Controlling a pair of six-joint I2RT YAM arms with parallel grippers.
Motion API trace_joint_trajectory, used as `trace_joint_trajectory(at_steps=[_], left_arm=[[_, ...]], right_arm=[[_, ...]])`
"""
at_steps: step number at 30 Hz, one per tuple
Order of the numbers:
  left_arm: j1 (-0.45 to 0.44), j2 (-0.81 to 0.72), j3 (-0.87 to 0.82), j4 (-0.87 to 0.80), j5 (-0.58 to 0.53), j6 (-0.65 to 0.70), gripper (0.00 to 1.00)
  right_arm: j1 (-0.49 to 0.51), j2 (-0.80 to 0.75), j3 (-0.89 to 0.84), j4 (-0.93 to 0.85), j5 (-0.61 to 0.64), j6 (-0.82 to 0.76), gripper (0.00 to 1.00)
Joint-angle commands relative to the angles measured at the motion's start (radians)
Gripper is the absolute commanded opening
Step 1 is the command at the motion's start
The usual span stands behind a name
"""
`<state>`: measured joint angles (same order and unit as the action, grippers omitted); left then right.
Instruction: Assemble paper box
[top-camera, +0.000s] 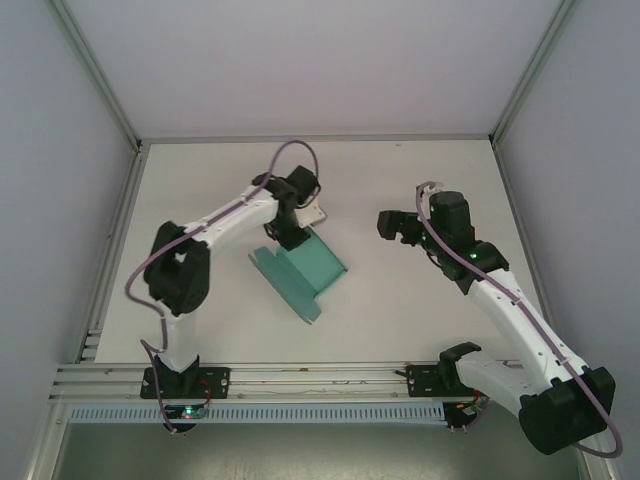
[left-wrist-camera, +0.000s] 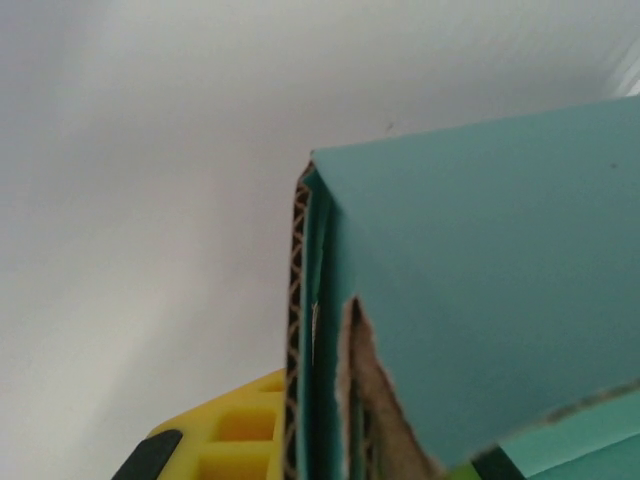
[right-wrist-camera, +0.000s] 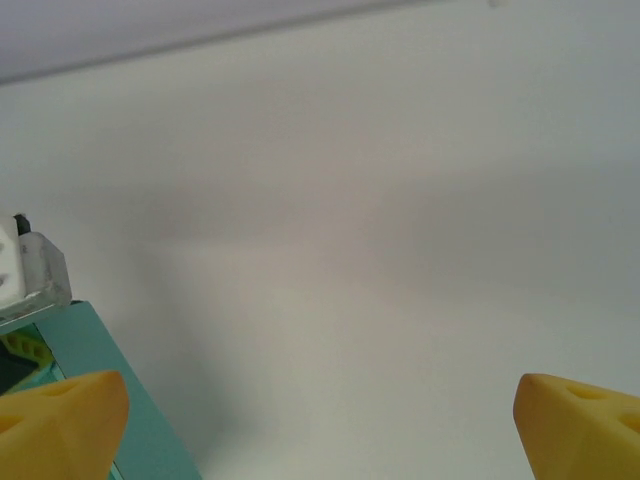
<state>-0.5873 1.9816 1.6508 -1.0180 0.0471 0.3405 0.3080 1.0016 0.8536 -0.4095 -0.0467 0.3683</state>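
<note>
Gripping the paper box by its far edge, the left claw is clenched on the card just above the middle of the overhead frame. The right claw stands released, jaws wide, well apart from the box at right of centre, over bare counter.

Risks, in my judgement: the box is held by a single pinch on one edge, so it could pivot or slip if the right claw pushes against a panel. The same pinch could crush the thin card at a crease. The left wrist view shows a torn patch low on the card, with the brown inner layer exposed. Further strain there could lengthen the tear.

Condition: teal-green card, partly folded, panels standing at angles, with a narrow strip along its lower left side. The cut edge shows corrugated fluting. The box is not yet closed.
</note>
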Motion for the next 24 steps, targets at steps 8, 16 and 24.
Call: trace_joint_trajectory(at_steps=[8,16,24], left_arm=[[-0.096,0.251,0.204,-0.045,-0.341,0.171,0.0],[-0.119,0.368,0.258,-0.071,-0.345,0.183,0.08],[-0.121,0.306,0.344,-0.178,-0.245,0.19,0.42]], right_arm=[[-0.074,-0.02,-0.067,-0.068,-0.052,0.023,0.99],[-0.102,-0.024,-0.097,-0.063,-0.071,0.028,0.98],[-0.106,-0.04,-0.116,-0.062,-0.097,0.02,0.99]])
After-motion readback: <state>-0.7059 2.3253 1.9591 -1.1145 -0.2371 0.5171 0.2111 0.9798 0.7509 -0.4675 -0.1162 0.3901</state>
